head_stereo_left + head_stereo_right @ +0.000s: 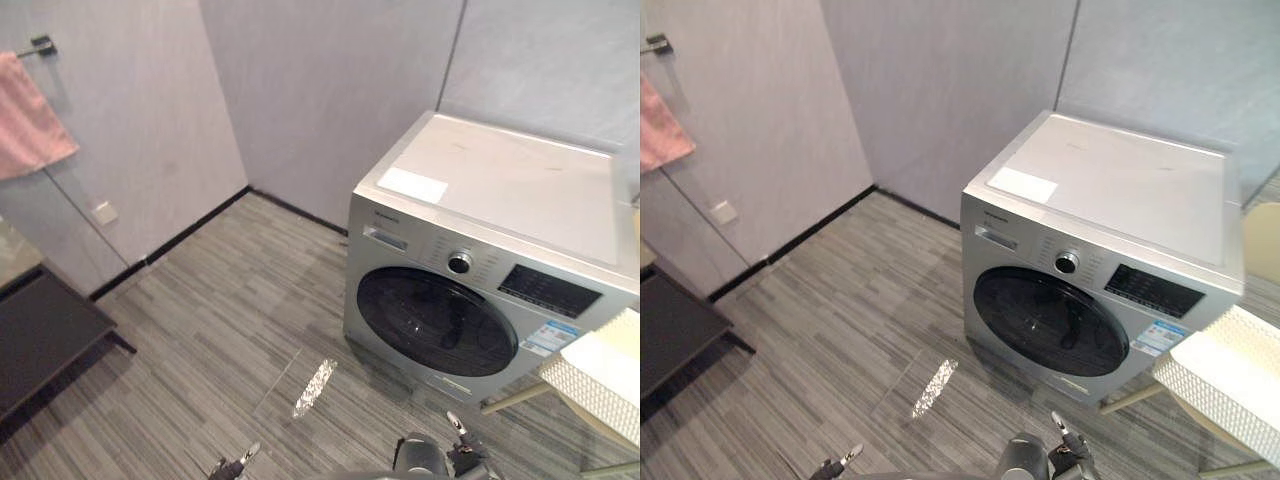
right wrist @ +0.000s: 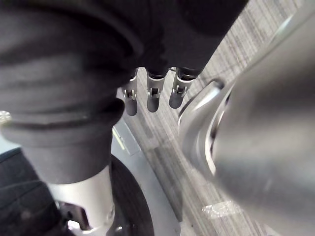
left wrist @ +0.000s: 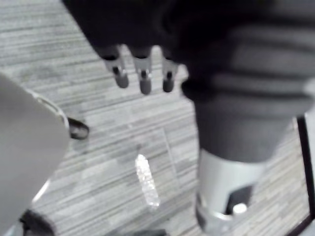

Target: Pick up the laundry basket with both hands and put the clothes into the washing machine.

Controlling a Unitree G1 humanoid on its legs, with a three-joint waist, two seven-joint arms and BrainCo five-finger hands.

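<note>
Status — L hand slack, empty | R hand slack, empty | washer door closed

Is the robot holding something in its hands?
Nothing. The left robot hand and the right robot hand are both open and empty.

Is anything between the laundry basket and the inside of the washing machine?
Yes: the dark round door of the washing machine is shut. The white woven basket sits beside the machine, with nothing visible between them.
</note>
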